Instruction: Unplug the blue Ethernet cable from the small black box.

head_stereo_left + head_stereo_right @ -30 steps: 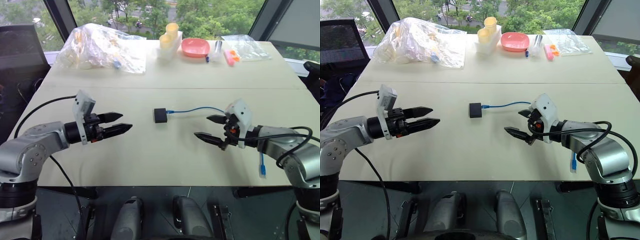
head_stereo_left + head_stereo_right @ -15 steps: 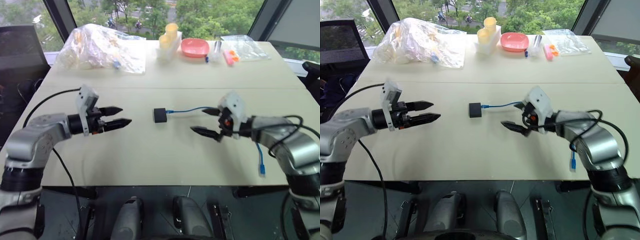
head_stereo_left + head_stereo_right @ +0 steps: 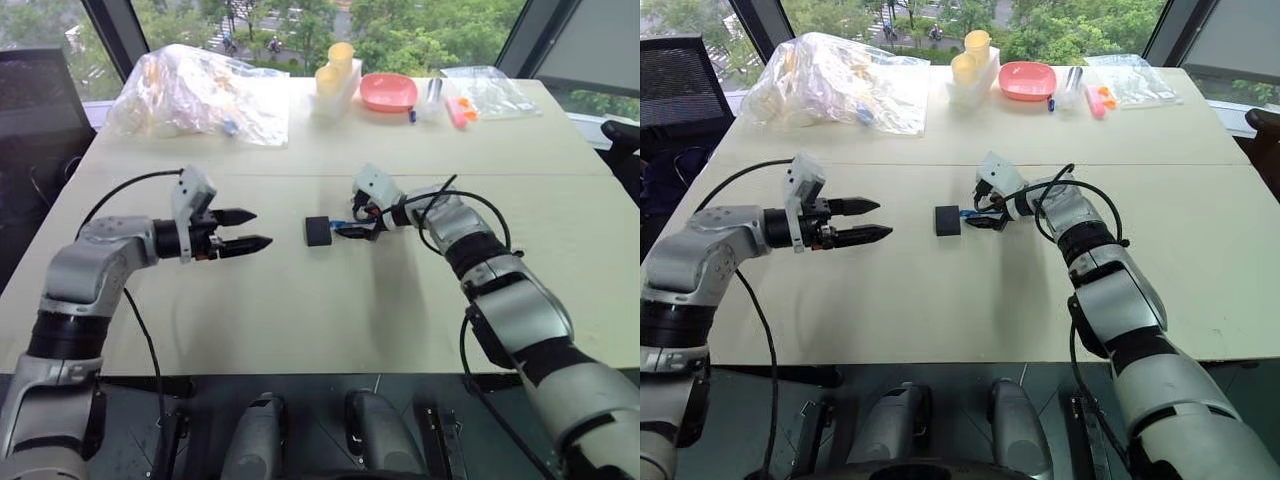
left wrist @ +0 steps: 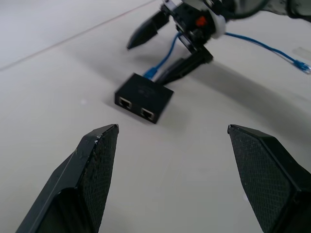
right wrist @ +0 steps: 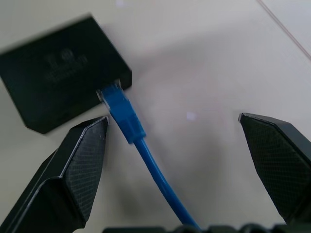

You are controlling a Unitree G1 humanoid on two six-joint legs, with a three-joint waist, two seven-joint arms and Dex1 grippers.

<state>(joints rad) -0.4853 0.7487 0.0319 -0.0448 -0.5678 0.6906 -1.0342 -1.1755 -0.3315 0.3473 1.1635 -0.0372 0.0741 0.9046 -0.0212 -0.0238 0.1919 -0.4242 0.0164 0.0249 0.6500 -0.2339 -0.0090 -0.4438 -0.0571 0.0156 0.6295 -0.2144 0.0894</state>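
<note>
Nearest the robot, on the pale matte table (image 3: 300,330), the left gripper (image 3: 258,230) hangs level with its two black tapered fingers spread wide and nothing between them; it points across at the small black box (image 3: 319,231), which lies a short way off toward the right arm. From the left wrist view, two empty ports show in the box's near side. Just beyond the box on its far side, the right gripper (image 3: 983,212) is the nearer of the two to the work: its jaws stand fully apart and empty, straddling the blue Ethernet cable (image 5: 146,155) right where the plug enters the box. One textured finger (image 5: 73,165) sits almost against the plug's boot, the other well off to the side. The cable's long axis runs straight back from the port along the gripper's own line, so the pull would likely go directly away from the box. The cord looks thin, glossy and limp; the box flat, matte and light, apt to slide unless braced.
</note>
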